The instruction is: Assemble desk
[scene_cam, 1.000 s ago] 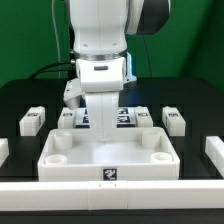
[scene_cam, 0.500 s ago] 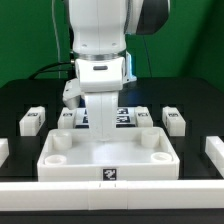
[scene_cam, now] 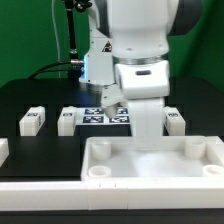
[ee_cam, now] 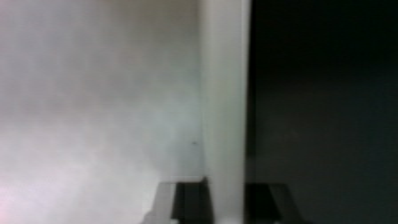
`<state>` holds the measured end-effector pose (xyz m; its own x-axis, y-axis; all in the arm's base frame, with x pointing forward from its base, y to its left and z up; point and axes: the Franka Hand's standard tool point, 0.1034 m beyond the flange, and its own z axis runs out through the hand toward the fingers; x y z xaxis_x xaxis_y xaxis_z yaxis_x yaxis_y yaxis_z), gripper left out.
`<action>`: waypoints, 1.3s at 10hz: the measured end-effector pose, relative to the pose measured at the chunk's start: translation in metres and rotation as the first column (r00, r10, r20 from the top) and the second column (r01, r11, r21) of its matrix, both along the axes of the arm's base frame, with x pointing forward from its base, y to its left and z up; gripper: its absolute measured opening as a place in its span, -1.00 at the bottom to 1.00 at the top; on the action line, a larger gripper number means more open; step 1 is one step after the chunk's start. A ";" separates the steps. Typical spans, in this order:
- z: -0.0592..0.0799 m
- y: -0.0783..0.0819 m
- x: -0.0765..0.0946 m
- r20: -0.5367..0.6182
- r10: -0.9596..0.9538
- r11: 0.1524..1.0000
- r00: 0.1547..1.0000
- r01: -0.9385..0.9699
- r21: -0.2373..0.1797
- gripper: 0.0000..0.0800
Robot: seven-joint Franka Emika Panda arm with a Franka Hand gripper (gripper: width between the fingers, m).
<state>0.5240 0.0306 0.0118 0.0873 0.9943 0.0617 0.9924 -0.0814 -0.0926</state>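
Slab position: the desk slab (scene_cam: 150, 165) is being kept flat on the black table (scene_cam: 45, 155), rim upward. It sits toward the exterior view's right, and its end is being cut off by the frame edge.
Claw: the gripper (scene_cam: 148, 137) is being held down on the slab's far rim. In the blurred wrist view, a pale upright wall is being shown between two dark fingertips (ee_cam: 185, 203), so the jaws are being judged as clamped on that rim.
Sockets: the corner sockets (scene_cam: 97, 171) are being shown empty, and nothing is being carried in any of those in view.
Legs: a first leg (scene_cam: 32, 121), a second leg (scene_cam: 67, 120) and a third leg (scene_cam: 173, 120) are being left loose on the table behind the slab, apart from it.
Marker board: the marker board (scene_cam: 105, 116) is being partly hidden by the arm, between the second and third legs.
Progress: the work is being judged as at an early stage. Nothing is being shown as joined, and only the slab is being positioned. Every leg is yet to be fetched and seated in a socket.
Change from half a second ago: the slab, then centred with a tag on its near wall, is now being found shifted toward the exterior view's right. The tag is no longer being shown. The arm is being found displaced the same way, while the first and second legs are being seen where they lay.
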 end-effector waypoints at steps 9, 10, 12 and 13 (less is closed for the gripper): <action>-0.001 -0.001 -0.001 0.000 0.019 1.000 1.000 -0.019 -0.006 0.22; -0.001 -0.001 -0.001 0.000 0.019 1.000 1.000 -0.019 -0.006 0.49; -0.001 -0.001 -0.001 0.000 0.019 1.000 1.000 -0.019 -0.006 0.60; -0.001 -0.001 -0.001 0.000 0.019 1.000 1.000 -0.019 -0.006 0.62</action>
<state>0.5233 0.0293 0.0106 0.0683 0.9961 0.0557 0.9937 -0.0630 -0.0922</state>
